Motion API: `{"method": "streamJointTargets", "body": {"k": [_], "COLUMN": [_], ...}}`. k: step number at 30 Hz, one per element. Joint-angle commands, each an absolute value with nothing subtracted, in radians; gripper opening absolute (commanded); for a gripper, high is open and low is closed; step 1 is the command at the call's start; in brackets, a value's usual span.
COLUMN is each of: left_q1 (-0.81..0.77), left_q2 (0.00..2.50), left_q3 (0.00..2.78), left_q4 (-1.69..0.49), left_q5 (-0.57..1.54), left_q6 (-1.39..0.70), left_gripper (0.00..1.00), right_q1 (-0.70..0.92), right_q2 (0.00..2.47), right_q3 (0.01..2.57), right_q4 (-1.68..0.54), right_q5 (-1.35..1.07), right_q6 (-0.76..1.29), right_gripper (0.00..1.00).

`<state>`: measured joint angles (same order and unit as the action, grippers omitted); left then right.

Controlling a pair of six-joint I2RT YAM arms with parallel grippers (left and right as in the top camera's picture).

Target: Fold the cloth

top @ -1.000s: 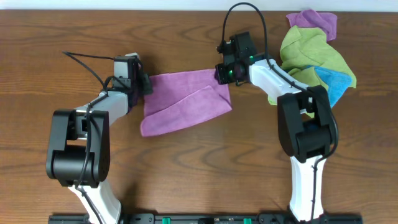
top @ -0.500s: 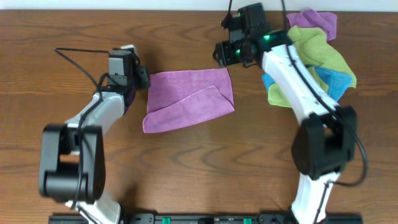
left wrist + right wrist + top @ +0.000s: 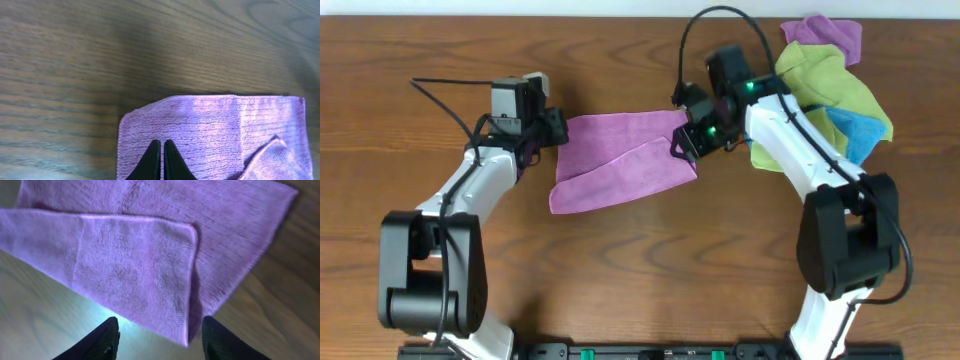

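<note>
The left pincer is clenched, its two black fingers pressed together with no gap. Their tips sit over the near edge of the soft lilac-purple square microfibre cloth, which spreads ahead of them across the brown wooden table. The left wrist view does not show whether any fabric is nipped between them. In that view the cloth lies flat, with a rounded corner left of the tips and a turned-over flap off to their right.

The right pincer is released and sits at the opposite end of the cloth. Its fingers stand well apart, and the cloth lies just ahead of and below them, grasped by neither. One layer is folded over the other there. The upper layer's corner is ahead of the gap between the fingers, and the lower layer's edge runs out past the right-hand finger.

Behind the right pincer, away from the lilac cloth, a heap rests on the table: a crumpled lime-green cloth, a blue cloth and a second purple cloth.
</note>
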<state>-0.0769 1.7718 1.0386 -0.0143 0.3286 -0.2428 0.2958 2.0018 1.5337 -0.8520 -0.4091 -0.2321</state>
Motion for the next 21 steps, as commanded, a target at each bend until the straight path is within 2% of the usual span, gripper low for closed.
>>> {"method": "streamJointTargets", "body": {"k": [1, 9, 21], "left_q1": [-0.088, -0.120, -0.136], "left_q2": [1.790, 1.792, 1.792], "left_q3": [1.046, 1.046, 1.046], "left_q4": [0.006, 0.010, 0.008], "left_q5": [0.396, 0.424, 0.418], "left_q6": [-0.290, -0.327, -0.345], "left_gripper": [0.06, 0.06, 0.06], "right_q1": [0.282, 0.281, 0.281], "right_q2": [2.003, 2.065, 2.082], "right_q3": [1.464, 1.396, 1.396], "right_q4": [-0.784, -0.649, -0.626], "right_q5": [-0.504, -0.555, -0.483], "right_q6": [-0.286, -0.286, -0.284], "right_gripper": [0.54, 0.54, 0.53]}}
